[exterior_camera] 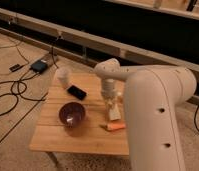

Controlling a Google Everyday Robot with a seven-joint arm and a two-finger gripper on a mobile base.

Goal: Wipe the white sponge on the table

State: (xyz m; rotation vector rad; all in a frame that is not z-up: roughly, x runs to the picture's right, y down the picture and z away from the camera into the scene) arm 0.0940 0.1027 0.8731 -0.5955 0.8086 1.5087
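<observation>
- I see the gripper (pixel 112 111) pointing straight down over the right half of the bench (pixel 88 139), at the end of the white arm (pixel 155 115) that fills the right foreground
- The gripper is closed tight, and the cream-white block at its tip is the white sponge (pixel 113 116), pinched between the fingers
- The sponge's lower edge sits right at the wooden planks; I cannot tell whether it presses on them or hangs just clear
- Just below the sponge, toward me, a small orange thing (pixel 116 127) lies flat on the bench, near the sponge but apart from it
- A dark purple bowl (pixel 72 114) stands on the left half of the bench, well apart from the gripper, with a small pale spot inside that I cannot make out
- A flat black slab (pixel 76 92) lies behind the bowl, between it and a white cup (pixel 64 77) that stands upright at the far left corner
- The arm's elbow bends above the far edge of the bench, and its thick near segment hides the bench's right front corner from me
- On the floor to the left I see loose black cables (pixel 8 92) and a small dark box (pixel 39 66) beside the low wall
</observation>
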